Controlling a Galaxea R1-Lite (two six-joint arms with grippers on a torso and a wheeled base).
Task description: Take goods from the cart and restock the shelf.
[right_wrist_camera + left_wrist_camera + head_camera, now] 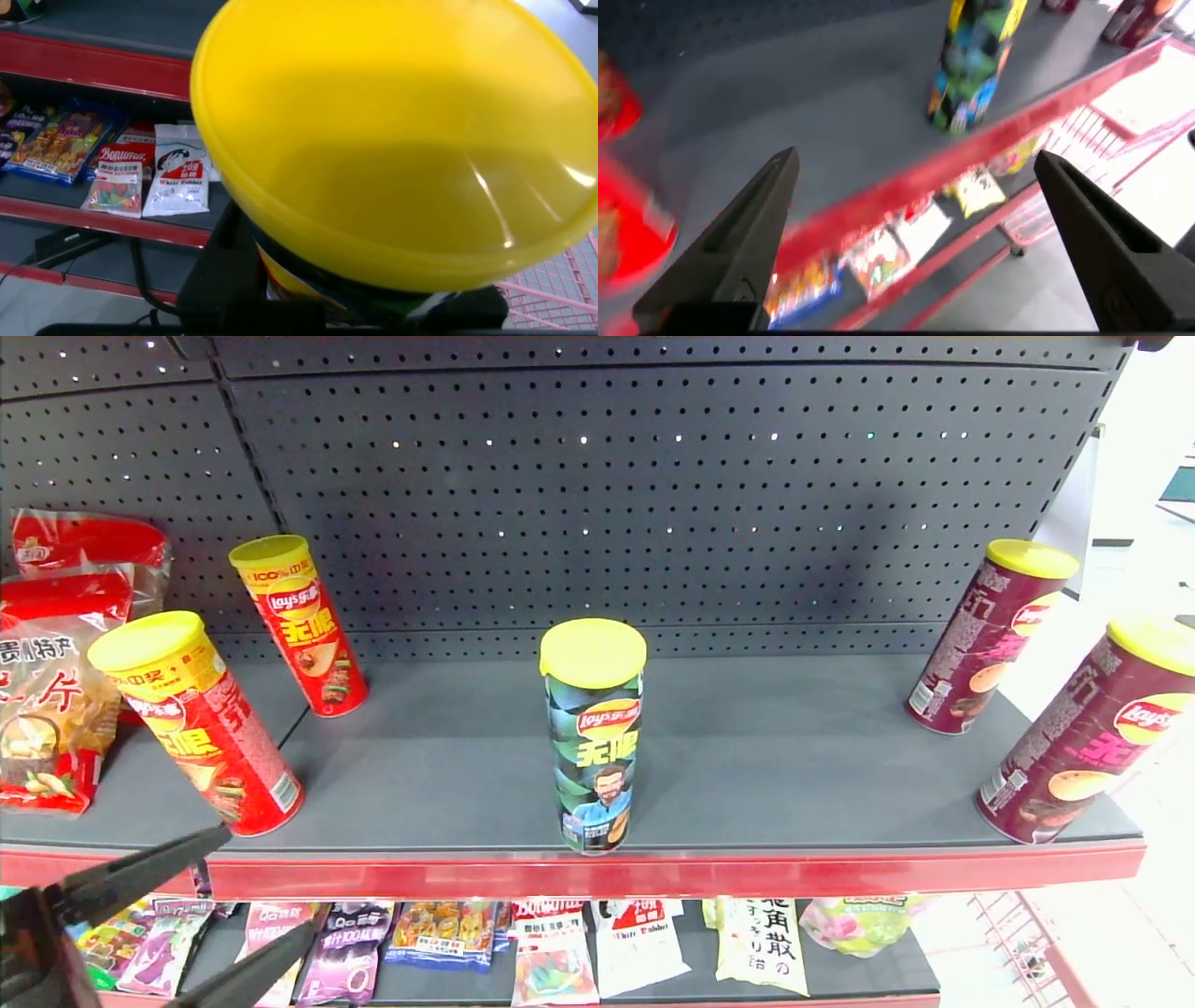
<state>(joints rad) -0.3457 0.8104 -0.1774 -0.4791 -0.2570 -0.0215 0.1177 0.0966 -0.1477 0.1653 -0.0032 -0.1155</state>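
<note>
The left gripper (271, 880) has its two black fingers (747, 243) spread wide apart with nothing between them. It hangs in front of the shelf's red front edge (653, 875), low and toward the left end. Past the fingers in the left wrist view stands the green chip can (971, 65), upright just behind that red edge (906, 182).

The right gripper (346, 299) is clamped on another chip can: a black finger (224, 271) presses against the can's side below its wide yellow lid (392, 140), which faces the wrist camera. This held can sits out in front of the shelving. Behind it are snack packets (177, 173) on the lower shelf, with the pink wire of the cart (551, 299) close by.

On the grey shelf board (794, 756) the green chip can (597, 747) stands at centre front. Two red chip cans (201, 723) (299, 625) stand at the left, one behind the other. Two maroon chip cans (990, 635) (1088, 728) stand at the right. Red snack bags (47, 709) sit at the far left. A row of packets (560, 952) lies on the shelf below.
</note>
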